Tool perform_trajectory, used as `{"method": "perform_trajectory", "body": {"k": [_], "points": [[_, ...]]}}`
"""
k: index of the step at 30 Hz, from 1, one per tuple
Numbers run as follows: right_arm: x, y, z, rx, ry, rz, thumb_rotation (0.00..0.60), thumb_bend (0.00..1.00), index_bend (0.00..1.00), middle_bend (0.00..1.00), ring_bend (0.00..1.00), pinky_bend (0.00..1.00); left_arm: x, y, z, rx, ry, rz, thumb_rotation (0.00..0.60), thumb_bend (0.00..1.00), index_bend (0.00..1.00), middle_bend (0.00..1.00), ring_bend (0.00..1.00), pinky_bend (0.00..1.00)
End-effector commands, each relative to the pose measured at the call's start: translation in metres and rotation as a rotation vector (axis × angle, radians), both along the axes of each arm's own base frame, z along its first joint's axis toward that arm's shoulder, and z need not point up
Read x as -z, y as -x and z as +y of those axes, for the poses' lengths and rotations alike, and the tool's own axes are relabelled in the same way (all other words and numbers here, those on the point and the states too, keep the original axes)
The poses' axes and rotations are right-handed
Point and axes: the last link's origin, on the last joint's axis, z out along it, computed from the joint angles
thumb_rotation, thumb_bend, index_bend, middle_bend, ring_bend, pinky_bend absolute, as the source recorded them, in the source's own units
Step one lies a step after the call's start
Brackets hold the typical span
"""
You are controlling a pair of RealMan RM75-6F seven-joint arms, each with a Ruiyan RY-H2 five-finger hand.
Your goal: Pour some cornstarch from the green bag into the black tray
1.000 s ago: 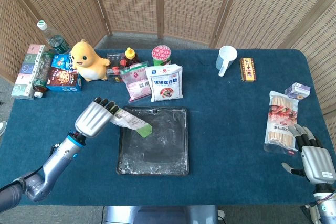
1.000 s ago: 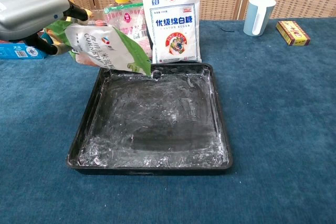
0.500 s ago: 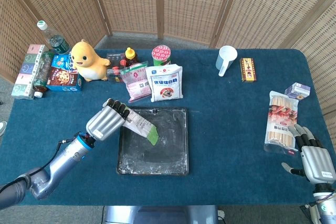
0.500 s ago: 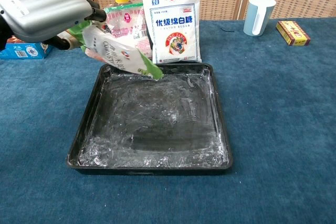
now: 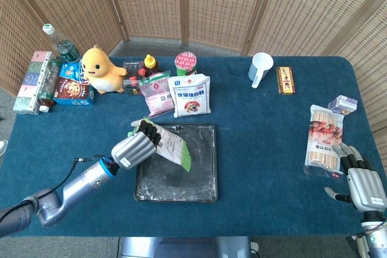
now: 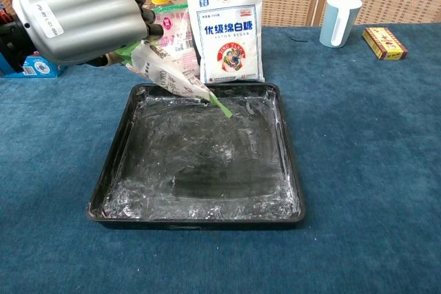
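Observation:
My left hand (image 5: 137, 147) (image 6: 81, 13) grips the green-and-white cornstarch bag (image 5: 175, 150) (image 6: 171, 75) and holds it tilted over the black tray (image 5: 205, 193) (image 6: 289, 163), its green end pointing down toward the tray's middle. White powder streaks coat the tray floor. No falling powder is visible. My right hand (image 5: 363, 184) hovers over the table's right front edge, fingers apart, holding nothing; the chest view does not show it.
Behind the tray stand a white sugar bag (image 5: 191, 95) (image 6: 229, 34), a pink bag (image 5: 156, 93), bottles, a yellow duck toy (image 5: 101, 69) and boxes at back left. A blue cup (image 5: 260, 69) (image 6: 340, 20), a small box (image 5: 285, 80) and a pack of wooden sticks lie to the right.
My left hand has moved right and forward over the tray with the bag, tipping its green end lower and further toward the tray's middle. The right hand has stayed still.

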Motion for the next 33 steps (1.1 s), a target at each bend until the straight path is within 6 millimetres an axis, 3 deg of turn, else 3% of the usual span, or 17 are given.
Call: {"method": "perform_trajectory", "body": {"k": [1,17,21,28,33], "points": [[0.0,0.0,0.0,0.0,0.0,0.0,0.6,0.0,0.0,0.01,0.02,0.11,0.0,-0.001,-0.001,0.002,0.002,0.004,0.6,0.36,0.65,0.59,0.54,0.57],[0.002,0.0,0.0,0.0,-0.006,0.006,0.6,0.0,0.0,0.01,0.02,0.11,0.0,-0.013,-0.007,0.125,-0.022,0.155,0.6,0.39,0.76,0.67,0.59,0.58],[0.001,-0.001,0.0,-0.003,-0.002,0.004,0.6,0.0,0.0,0.01,0.02,0.11,0.0,-0.014,-0.01,0.125,-0.01,0.14,0.6,0.4,0.8,0.71,0.64,0.62],[0.001,0.0,0.0,0.001,-0.002,0.001,0.6,0.0,0.0,0.01,0.02,0.11,-0.002,-0.008,-0.007,0.081,-0.003,0.102,0.6,0.37,0.8,0.71,0.64,0.66],[0.002,0.0,0.0,0.003,-0.006,0.004,0.6,0.0,0.0,0.01,0.02,0.11,-0.01,-0.001,-0.004,0.019,0.008,0.007,0.6,0.34,0.8,0.86,0.79,0.67]]}}
